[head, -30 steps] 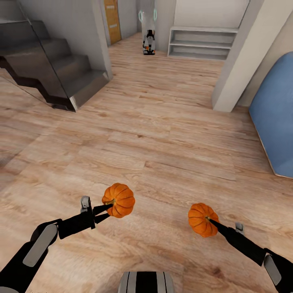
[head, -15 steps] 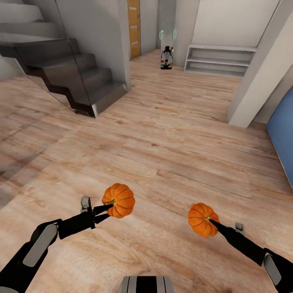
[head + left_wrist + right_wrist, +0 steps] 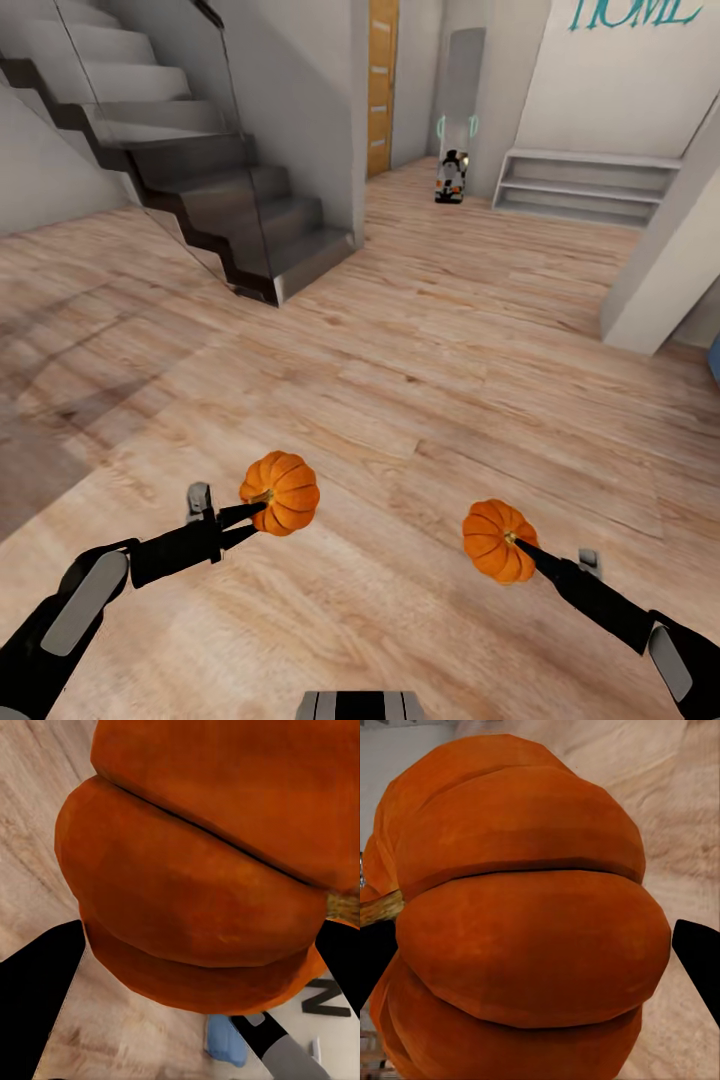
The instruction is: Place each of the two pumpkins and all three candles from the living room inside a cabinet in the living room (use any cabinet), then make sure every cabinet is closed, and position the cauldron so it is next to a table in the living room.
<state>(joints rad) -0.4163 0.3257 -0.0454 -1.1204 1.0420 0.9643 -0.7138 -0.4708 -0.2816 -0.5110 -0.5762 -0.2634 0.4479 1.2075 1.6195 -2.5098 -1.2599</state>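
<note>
I carry two orange ribbed pumpkins above the wooden floor. In the head view my left gripper (image 3: 255,508) is shut on one pumpkin (image 3: 282,493) at lower left. My right gripper (image 3: 518,545) is shut on the other pumpkin (image 3: 496,541) at lower right. The left wrist view looks close onto its pumpkin (image 3: 202,877) between the black fingers (image 3: 37,1005). In the right wrist view the second pumpkin (image 3: 521,930) sits between black fingers (image 3: 701,952). The candles, cabinet and cauldron are out of view.
A dark staircase with a glass side (image 3: 210,190) rises at the left. Ahead stand an orange door (image 3: 381,85), a small figure (image 3: 451,177) and low grey shelves (image 3: 590,185). A white pillar (image 3: 665,270) stands at the right. Open wooden floor (image 3: 400,380) lies ahead.
The whole view has swung to the left: stairs, door and shelves have slid rightward, and the blue shape at the right has almost left the picture. Both grippers still hold their pumpkins.
</note>
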